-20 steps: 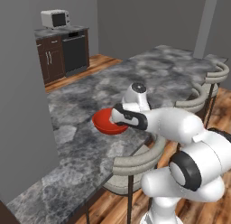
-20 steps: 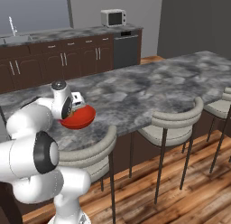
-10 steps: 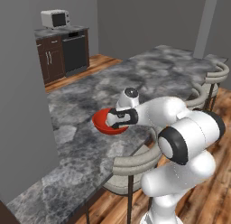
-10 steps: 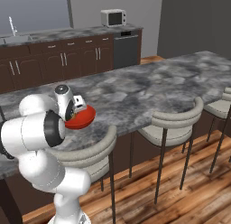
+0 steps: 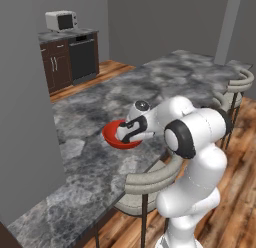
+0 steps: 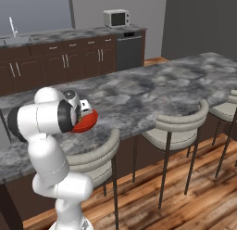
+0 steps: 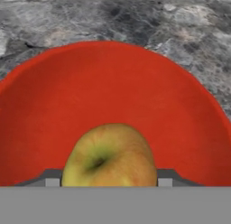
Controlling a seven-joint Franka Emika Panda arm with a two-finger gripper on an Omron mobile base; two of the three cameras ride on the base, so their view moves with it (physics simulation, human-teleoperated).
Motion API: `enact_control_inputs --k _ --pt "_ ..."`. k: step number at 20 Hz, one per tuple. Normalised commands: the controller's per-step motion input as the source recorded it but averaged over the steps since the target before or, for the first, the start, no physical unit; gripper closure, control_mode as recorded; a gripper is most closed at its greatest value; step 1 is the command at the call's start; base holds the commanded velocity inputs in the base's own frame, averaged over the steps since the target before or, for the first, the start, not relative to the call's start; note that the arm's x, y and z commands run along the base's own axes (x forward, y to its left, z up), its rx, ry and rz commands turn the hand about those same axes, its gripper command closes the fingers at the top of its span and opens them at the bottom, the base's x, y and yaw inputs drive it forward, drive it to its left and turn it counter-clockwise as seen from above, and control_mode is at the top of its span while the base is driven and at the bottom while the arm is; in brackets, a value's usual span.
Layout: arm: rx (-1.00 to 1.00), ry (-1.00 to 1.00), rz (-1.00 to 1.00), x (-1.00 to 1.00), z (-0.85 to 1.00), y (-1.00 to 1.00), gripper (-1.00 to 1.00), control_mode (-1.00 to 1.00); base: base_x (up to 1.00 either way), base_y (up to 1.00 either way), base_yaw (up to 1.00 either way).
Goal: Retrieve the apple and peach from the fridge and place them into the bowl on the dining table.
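Over the red bowl (image 7: 113,96) your gripper (image 7: 108,180) hugs the apple (image 7: 109,155); let go crooked and it may roll out.

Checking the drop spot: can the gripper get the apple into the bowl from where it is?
Probably yes. The gripper hangs right over the bowl on the dining table, the apple sits between its jaws, and the red inside below looks free.

bowl (image 7: 113,96) rim cropped at both sides; apple (image 7: 110,155) underside behind bottom band
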Motion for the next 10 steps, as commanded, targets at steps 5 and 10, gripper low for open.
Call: enact_control_inputs --k 5,10 --pt "0.0 0.0 0.0 0.24 -0.05 0.02 -1.0 -1.0 0.0 0.0 0.0" --pt "-0.01 0.0 0.0 -0.07 0.04 0.0 -1.0 -1.0 0.0 0.0 0.0"
